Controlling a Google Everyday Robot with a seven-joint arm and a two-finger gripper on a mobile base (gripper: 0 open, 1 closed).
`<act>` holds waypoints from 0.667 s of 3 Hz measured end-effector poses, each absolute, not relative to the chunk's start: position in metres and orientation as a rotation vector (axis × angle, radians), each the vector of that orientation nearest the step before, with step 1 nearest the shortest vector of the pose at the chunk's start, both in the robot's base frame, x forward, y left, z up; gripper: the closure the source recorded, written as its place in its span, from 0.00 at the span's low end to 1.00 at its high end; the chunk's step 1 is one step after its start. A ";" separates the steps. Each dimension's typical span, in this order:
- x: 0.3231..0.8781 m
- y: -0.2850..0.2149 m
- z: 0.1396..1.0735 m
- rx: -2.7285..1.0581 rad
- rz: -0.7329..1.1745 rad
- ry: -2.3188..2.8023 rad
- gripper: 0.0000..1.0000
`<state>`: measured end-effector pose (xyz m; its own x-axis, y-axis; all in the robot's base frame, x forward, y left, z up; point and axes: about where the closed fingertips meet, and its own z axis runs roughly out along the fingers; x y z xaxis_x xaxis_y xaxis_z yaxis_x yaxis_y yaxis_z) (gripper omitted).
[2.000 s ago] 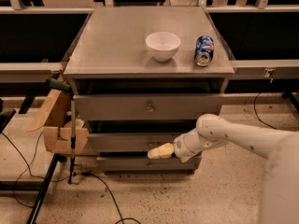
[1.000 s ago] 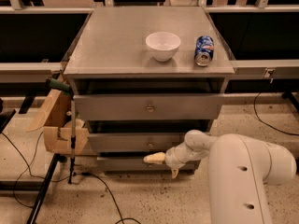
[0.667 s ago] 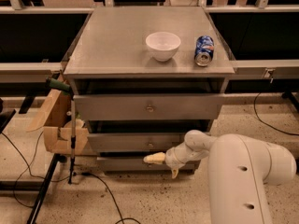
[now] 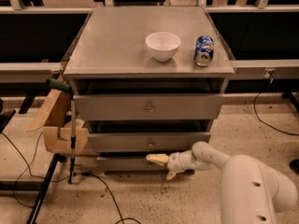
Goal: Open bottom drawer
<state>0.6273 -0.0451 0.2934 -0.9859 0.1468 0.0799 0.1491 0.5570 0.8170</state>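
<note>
A grey cabinet has three drawer fronts stacked under its top. The bottom drawer [image 4: 122, 163] is the narrowest and lowest front, close to the floor. Its middle, where the knob sits, is covered by my gripper [image 4: 156, 159]. The cream-coloured gripper reaches in from the right on my white arm [image 4: 243, 181] and lies against the bottom drawer's front at its centre. The mid-sized drawer [image 4: 149, 141] and the widest top drawer [image 4: 148, 107] sit above it, each with a small knob.
A white bowl [image 4: 162, 45] and a blue can [image 4: 204, 50] lying on its side rest on the cabinet top [image 4: 117, 45]. A cardboard box [image 4: 58, 125] and a pole [image 4: 72, 139] stand at the cabinet's left. Cables run over the speckled floor.
My gripper has moved down to the bottom drawer front, staying near its middle, and the arm now fills the lower right of the view. The drawers look unmoved.
</note>
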 end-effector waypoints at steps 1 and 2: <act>0.651 -0.026 0.266 -0.245 -1.612 -2.731 0.00; 0.651 -0.025 0.265 -0.251 -1.614 -2.732 0.00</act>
